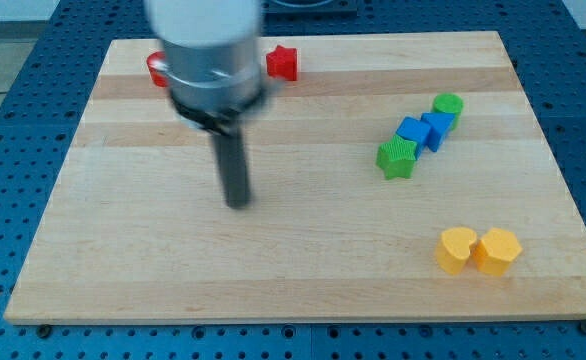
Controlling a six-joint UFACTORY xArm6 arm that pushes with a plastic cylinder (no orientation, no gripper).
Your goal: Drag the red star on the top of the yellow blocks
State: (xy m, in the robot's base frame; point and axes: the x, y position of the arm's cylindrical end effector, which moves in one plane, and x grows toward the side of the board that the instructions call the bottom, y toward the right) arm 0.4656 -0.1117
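- A pale wooden surface fills most of the view, and I take the red star as my marker for placing everything else.
- Furthest to the view's left, a red block peeps out from behind the arm's broad grey body; it sits level with the red star, on the far side of the arm from it, and its shape is too hidden to tell.
- The arm carries no pincer, so there is nothing to call apart or together; it ends in a dark rod, blurred in the picture.
- My tip rests on bare wood, well below the red star and a little to the view's left of it, touching no block.
- The red star lies near the view's top edge of the surface, just beside the arm's body on its right.
- Far to the right of the red star and lower down, four blocks form a slanting row: a green star at the lower end, then a blue block, a second blue block touching it, and a green round block at the upper end.
- Farthest from the red star, towards the view's bottom right, a yellow heart-like block and a yellow hexagonal block sit side by side, touching.
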